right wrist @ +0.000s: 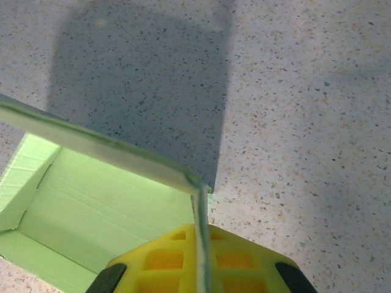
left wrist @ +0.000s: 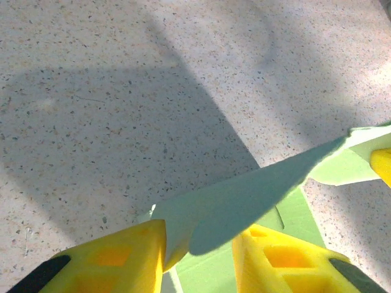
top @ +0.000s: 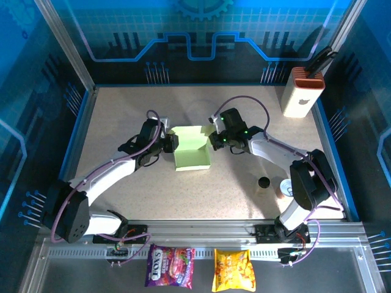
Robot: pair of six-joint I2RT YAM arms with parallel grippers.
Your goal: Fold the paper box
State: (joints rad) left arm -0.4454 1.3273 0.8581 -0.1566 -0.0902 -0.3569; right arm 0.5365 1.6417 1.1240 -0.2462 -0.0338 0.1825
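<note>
Two grippers meet at the paper box (top: 192,152), which sits near the middle of the table (top: 122,116), half formed: a shallow tray with raised walls on all sides and a broad panel standing up along its far side. We see the right gripper (top: 214,139) at the box's right end, closed tight on an upright wall. In its wrist view the thin card edge runs straight down between the yellow pads (right wrist: 159,262), with the green interior open to the left. We judge that this pinch is there to hold the corner square and to anchor the light card, so that it does not slide while the other arm works. The left gripper (top: 173,143) is at the opposite end. Its yellow fingers (left wrist: 122,256) stand partly apart, with a pale flap slanting up between them toward the right. We cannot tell whether that flap is pressed or merely resting against one finger. We take this looser stance as a way to guide the flap inward rather than crush it.
</note>
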